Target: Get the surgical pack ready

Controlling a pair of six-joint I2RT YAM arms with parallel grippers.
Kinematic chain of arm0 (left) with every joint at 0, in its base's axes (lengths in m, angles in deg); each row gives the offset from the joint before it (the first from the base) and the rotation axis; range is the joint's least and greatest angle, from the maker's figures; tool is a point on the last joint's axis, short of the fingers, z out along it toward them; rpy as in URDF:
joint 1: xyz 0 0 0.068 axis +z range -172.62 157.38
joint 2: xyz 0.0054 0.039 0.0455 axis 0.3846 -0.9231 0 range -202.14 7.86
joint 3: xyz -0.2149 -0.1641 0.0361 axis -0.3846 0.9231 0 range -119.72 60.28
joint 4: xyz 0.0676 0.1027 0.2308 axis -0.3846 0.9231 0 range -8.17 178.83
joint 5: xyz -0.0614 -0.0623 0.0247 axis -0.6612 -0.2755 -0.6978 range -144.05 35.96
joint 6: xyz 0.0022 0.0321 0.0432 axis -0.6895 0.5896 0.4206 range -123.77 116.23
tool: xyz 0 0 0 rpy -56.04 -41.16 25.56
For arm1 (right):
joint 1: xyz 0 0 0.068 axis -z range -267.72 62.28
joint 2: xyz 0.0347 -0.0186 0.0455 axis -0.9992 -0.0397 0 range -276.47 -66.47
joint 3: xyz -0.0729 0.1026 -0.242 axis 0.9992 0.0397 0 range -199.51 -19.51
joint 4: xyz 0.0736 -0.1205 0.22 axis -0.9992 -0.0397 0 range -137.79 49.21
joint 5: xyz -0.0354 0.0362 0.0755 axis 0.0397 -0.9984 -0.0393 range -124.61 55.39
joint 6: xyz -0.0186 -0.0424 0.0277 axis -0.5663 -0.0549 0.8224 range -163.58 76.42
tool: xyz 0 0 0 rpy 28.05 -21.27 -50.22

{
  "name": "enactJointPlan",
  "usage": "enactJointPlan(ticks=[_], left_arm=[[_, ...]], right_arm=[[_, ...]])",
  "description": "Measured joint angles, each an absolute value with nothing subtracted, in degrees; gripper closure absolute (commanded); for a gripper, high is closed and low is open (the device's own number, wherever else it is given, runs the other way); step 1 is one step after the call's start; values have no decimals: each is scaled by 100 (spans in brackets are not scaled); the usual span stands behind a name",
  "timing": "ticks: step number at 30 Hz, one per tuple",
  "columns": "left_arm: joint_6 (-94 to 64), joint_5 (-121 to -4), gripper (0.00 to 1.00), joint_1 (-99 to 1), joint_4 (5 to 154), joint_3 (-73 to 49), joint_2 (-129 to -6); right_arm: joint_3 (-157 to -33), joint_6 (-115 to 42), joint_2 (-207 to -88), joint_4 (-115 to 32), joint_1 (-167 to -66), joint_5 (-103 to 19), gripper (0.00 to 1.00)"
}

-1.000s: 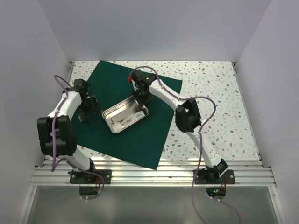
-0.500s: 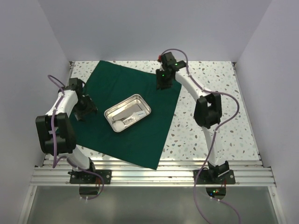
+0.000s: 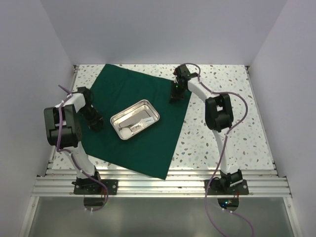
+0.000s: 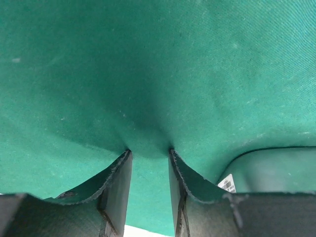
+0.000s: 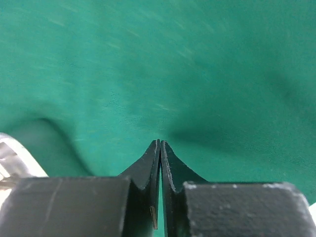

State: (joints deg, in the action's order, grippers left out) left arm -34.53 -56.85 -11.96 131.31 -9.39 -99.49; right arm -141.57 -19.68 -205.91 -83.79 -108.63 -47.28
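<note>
The dark green cloth (image 3: 143, 148) lies flat on the table with the steel tray (image 3: 148, 102) on its middle. Thin metal instruments (image 3: 129, 127) and a white gauze pad (image 3: 143, 122) lie in the tray. My left gripper (image 3: 95, 124) is down on the cloth's left edge. In the left wrist view its jaws (image 4: 148, 152) stand apart, tips pressed into the cloth (image 4: 158, 74). My right gripper (image 3: 174, 97) is at the cloth's far right corner. In the right wrist view its jaws (image 5: 160, 141) are shut, and the cloth (image 5: 163, 64) puckers at the tips.
The speckled table (image 3: 227, 123) is bare to the right of the cloth. White walls close in on three sides. A small white barcode label (image 4: 227, 183) shows beside the left fingers. The tray's corner (image 5: 7, 163) sits at the left edge of the right wrist view.
My right arm left the tray, swung to the cloth's far right corner and shut there. My left gripper dropped onto the cloth's left edge and its jaws narrowed.
</note>
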Motion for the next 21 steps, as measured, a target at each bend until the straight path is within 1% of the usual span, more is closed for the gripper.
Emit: enactJointPlan(ticks=[3, 9, 16, 21], left_arm=[[-3440, -5742, 59, -1196, 13282, -1125, -10116], [-3412, -5965, 57, -1253, 13625, -1669, -10566], [-3307, -6074, 56, -1752, 14167, -2732, -11309], [-3263, -6223, 56, -2053, 14401, -3381, -11715]], right_arm=[[-13578, -1736, -20512, -8088, -10690, -4968, 97], [-12301, -1402, -19887, -7518, -9991, -5316, 97], [-10961, -1235, -19100, -7245, -9344, -5370, 96], [-10334, -1194, -18689, -7236, -9062, -5327, 96]])
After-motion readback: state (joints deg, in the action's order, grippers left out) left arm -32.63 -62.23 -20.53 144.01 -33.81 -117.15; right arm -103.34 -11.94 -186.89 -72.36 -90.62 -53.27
